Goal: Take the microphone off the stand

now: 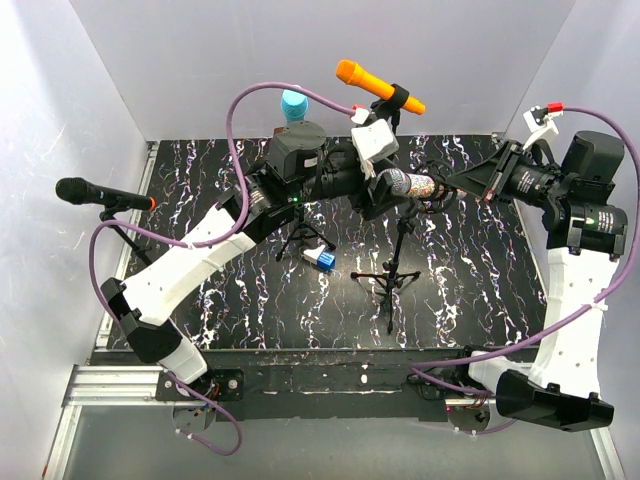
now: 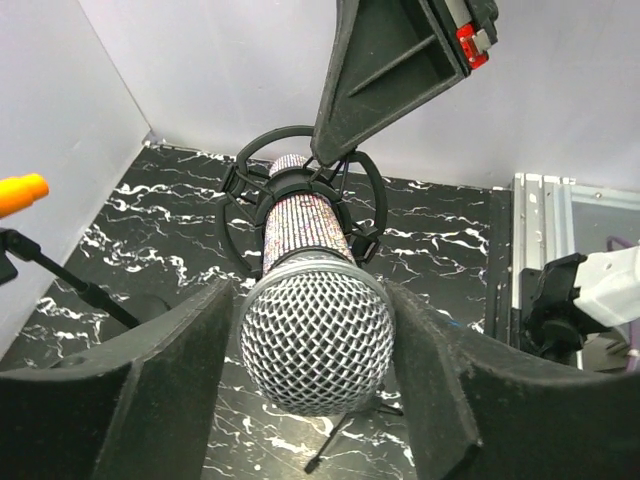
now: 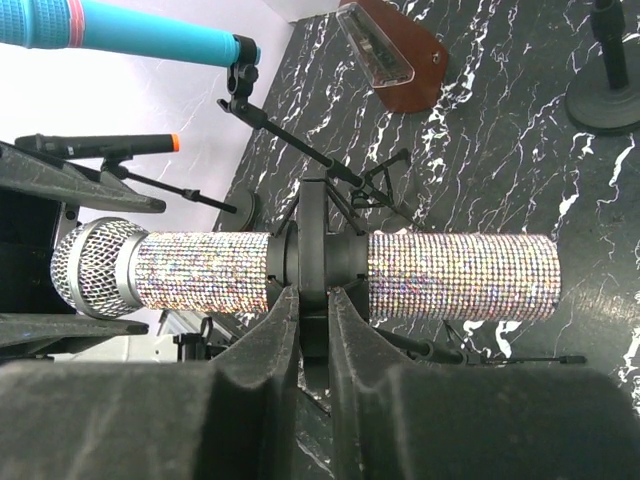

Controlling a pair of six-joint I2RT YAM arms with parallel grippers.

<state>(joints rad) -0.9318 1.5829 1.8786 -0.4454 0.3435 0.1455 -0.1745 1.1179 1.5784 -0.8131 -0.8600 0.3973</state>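
A glitter-covered microphone [image 1: 412, 185] with a silver mesh head [image 2: 315, 340] lies level in the black clip [image 3: 320, 255] of a tripod stand [image 1: 398, 270] at mid-table. My left gripper [image 1: 385, 187] reaches in from the left. Its two padded fingers sit against either side of the mesh head, and the left gripper [image 2: 312, 295] is closing on it. My right gripper [image 1: 455, 183] comes from the right. In its wrist view the right gripper [image 3: 312, 295] is shut on the clip's ring, with the glitter body [image 3: 460, 275] on both sides of it.
Other microphones sit on their own stands: an orange one [image 1: 375, 87] at the back, a light blue one [image 1: 295, 103] behind my left arm, a black one [image 1: 100, 194] at the left wall. A small blue and white object [image 1: 322, 260] lies on the marbled table. White walls enclose three sides.
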